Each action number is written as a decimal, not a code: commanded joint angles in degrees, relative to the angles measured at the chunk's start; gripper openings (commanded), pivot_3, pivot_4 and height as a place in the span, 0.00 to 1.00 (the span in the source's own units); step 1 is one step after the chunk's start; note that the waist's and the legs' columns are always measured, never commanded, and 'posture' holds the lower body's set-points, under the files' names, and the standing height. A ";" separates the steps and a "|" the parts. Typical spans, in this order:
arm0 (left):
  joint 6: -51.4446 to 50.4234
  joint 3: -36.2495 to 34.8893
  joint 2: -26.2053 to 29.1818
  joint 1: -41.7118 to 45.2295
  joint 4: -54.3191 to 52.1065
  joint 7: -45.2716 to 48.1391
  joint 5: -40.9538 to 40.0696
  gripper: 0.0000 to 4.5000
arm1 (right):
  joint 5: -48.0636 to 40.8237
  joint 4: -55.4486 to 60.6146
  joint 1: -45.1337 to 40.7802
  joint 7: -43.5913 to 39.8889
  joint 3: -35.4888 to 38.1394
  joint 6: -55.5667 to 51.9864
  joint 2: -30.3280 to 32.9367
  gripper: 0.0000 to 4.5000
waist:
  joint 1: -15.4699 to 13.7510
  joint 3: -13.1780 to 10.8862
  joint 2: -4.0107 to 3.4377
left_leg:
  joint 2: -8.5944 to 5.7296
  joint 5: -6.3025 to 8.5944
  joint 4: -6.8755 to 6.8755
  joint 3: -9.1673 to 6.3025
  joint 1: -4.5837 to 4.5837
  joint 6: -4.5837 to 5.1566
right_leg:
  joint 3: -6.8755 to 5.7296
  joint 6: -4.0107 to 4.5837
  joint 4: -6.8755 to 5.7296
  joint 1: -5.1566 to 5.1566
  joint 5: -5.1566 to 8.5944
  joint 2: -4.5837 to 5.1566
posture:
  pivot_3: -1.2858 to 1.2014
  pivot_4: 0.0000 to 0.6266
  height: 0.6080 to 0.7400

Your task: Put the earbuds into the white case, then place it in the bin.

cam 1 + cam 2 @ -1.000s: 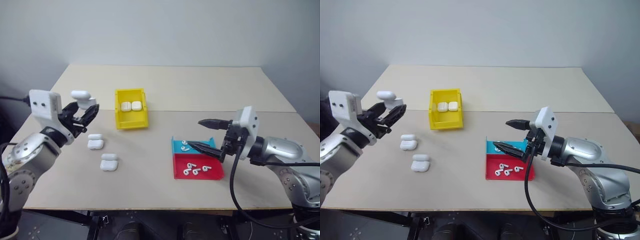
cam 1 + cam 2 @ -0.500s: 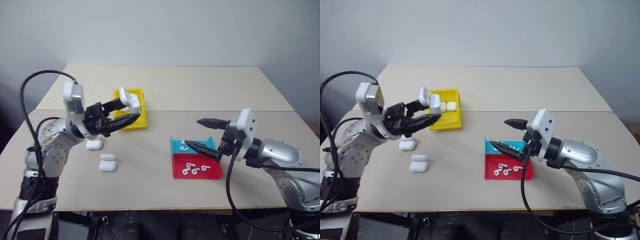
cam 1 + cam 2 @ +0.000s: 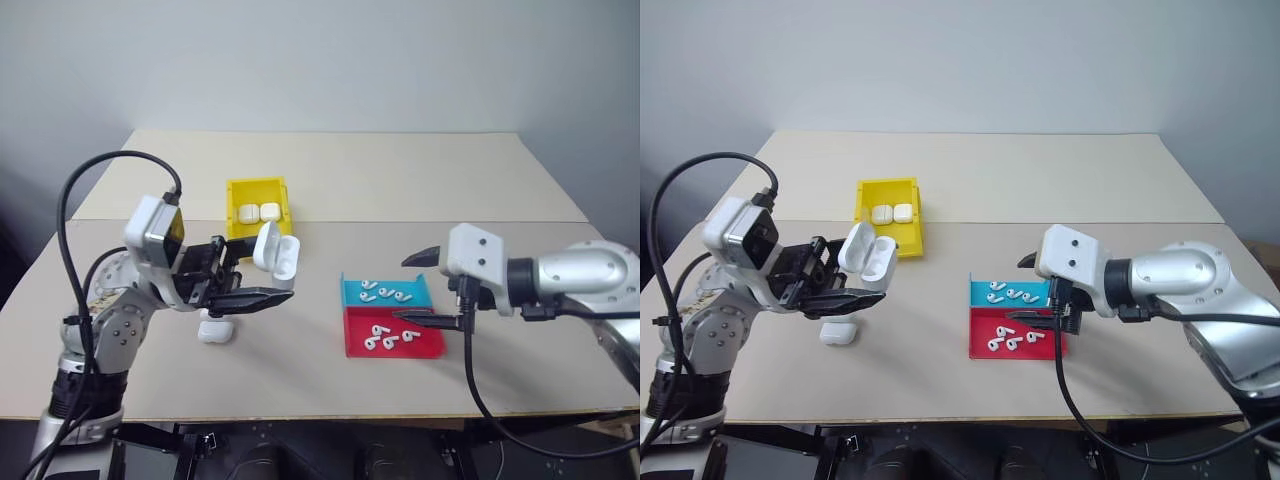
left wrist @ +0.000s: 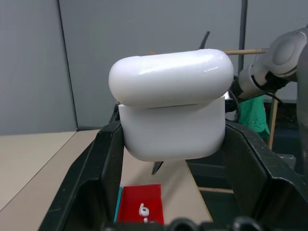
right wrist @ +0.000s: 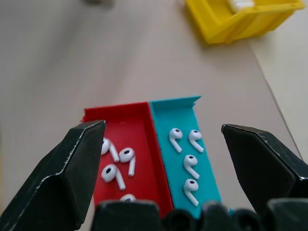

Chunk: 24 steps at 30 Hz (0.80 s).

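My left gripper (image 3: 272, 270) is shut on the white case (image 3: 278, 252), held in the air over the table's middle left, between the bin and the trays. The case (image 4: 171, 113) sits between both fingers (image 4: 91, 178) with its lid ajar. The yellow bin (image 3: 257, 183) stands behind it with two white cases inside. Several earbuds lie in the teal tray (image 3: 385, 293) and several more in the red tray (image 3: 390, 337). My right gripper (image 3: 425, 290) hangs open just above those trays, tilted down, nothing between its fingers (image 5: 72, 168). Both groups of earbuds (image 5: 185, 159) lie below its open jaws.
A spare white case (image 3: 215, 330) lies on the table under my left gripper, partly hidden by it. The bin (image 5: 231, 19) is beyond the trays in the right wrist view. A black cable loops from each arm. The table's edge runs along the front.
My left arm has swung right with the case, from the table's left side to near the middle, and now points right. The right gripper has tilted down over the trays.
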<state>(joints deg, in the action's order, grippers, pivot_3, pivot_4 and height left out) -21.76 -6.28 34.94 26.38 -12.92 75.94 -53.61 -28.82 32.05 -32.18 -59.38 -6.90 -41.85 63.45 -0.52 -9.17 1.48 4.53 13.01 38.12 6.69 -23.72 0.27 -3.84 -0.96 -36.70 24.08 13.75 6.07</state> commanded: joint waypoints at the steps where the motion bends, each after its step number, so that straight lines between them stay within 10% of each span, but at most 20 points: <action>1: 1.86 0.32 -2.19 1.66 -0.92 -0.34 1.21 0.61 | 2.26 0.44 -3.10 -5.81 -4.33 0.15 2.06 0.96 | -0.05 0.00 0.00 | 0.00 0.01 0.01 0.00 -0.03 0.02 | 0.00 0.00 0.01 0.02 0.00 0.00 | 0.52 0.24 1.00; 6: 1.95 0.65 -4.38 0.84 -2.27 -0.61 2.04 0.61 | 9.27 -0.64 -6.17 -6.85 -12.65 -1.55 0.99 0.64 | -0.04 0.00 0.00 | 0.00 0.03 0.18 0.01 -0.07 0.05 | 0.01 0.00 -0.04 0.02 0.00 0.01 | 0.52 0.24 1.00; 24: 0.90 0.51 -4.76 -4.69 -8.71 -5.44 1.54 0.61 | 29.68 -8.22 -11.37 -9.74 -30.41 -8.34 -4.50 0.64 | 0.02 0.00 0.00 | 0.04 0.02 0.20 0.02 -0.08 0.03 | 0.01 0.00 -0.06 0.06 0.00 -0.01 | 0.52 0.24 1.00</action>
<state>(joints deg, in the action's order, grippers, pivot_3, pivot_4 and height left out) -21.38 -5.15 30.37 21.60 -19.37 71.07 -51.66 -0.55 23.82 -42.20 -68.46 -37.59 -50.23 59.05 -0.50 -9.16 1.48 4.57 13.03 38.33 6.71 -23.81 0.30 -3.83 -0.96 -36.77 24.14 13.75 6.06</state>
